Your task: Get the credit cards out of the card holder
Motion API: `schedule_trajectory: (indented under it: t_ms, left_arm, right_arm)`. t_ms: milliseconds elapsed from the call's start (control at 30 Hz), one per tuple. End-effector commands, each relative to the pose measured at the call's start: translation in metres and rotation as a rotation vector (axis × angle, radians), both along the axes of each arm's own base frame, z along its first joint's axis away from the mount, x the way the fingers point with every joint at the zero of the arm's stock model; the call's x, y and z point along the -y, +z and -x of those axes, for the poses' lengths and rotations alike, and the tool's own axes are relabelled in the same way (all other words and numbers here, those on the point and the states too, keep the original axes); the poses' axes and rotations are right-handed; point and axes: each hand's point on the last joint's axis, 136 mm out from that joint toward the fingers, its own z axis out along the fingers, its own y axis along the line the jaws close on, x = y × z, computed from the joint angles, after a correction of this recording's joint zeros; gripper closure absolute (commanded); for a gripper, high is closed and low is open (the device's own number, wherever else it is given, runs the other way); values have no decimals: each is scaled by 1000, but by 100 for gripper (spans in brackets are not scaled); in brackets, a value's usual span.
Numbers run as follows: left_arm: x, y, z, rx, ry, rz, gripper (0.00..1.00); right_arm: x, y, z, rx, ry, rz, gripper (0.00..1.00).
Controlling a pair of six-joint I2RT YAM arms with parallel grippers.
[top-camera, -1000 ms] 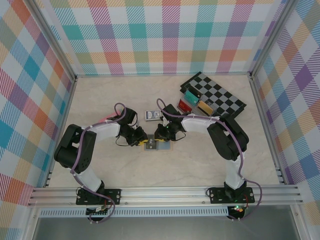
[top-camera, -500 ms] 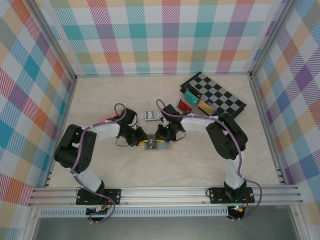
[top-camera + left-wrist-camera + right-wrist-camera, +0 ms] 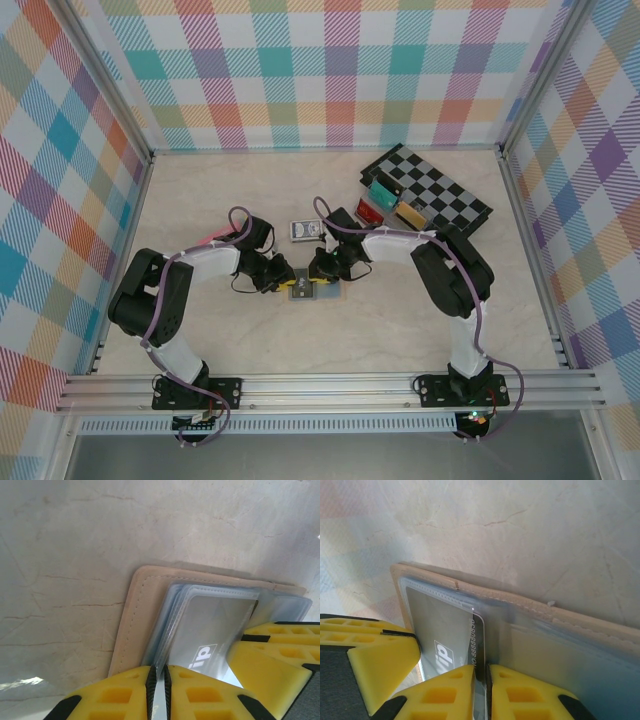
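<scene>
Jaws of the right gripper [image 3: 481, 676] stand narrow, nipped on the edge of a grey credit card [image 3: 445, 630] printed "vip" beside a row of digits, at one open side of the card holder [image 3: 555, 612]. Jaws of the left gripper [image 3: 157, 677] are just as narrow. They are closed on a thin clear layer at the card's opposite side, apparently one of its plastic sleeves; whether a card lies inside that layer I cannot tell. The two grippers face each other across the card, fingertips nearly meeting above it.

The holder lies opened flat on the table [image 3: 400, 330], tan side down, its stitched rim framing blue-grey clear pockets. The grey card sits mostly within the holder's outline, with one corner seemingly free of its sleeve.

Behind the holder, toward the back wall, lies a dark playing-card pack [image 3: 305, 231]. Farther off to the holder's right rear is a chequered board [image 3: 440, 190] with a clear rack of coloured cards [image 3: 385, 205] on its near part.

I judge the step in hand to be the first card's extraction, barely begun, with the left arm bracing the holder. Next, the right gripper needs to draw the card flat and straight out of the pocket's mouth while the left grip stays firm. If the pinch has caught sleeve along with card, the whole holder may drag instead.
</scene>
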Motion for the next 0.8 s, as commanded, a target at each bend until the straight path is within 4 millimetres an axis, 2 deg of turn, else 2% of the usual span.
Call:
schedule_trajectory:
  t_ms: [0,167,300,533,667,767]
  left_arm:
    - [-10,-22,16,-60,-14,-49,83]
    - [-10,-22,16,-59,-12,-50,83]
    - [-13,-21,17,-60,-6,-64,81]
    - [-16,-18,16,-61,5,-79,68]
    - [-16,-17,16,-58,5,-82,67]
    - [-15,-16,15,-57,5,-78,69]
  right_arm:
    - [-12,2,6,-17,32,-64,85]
    - [-11,3,6,-12,29,-62,90]
    - [-3,3,4,7,15,-21,95]
    - [20,7,-3,61,2,43,100]
    - [30,8,-6,73,-12,57,100]
    - [27,7,-6,65,-8,41,100]
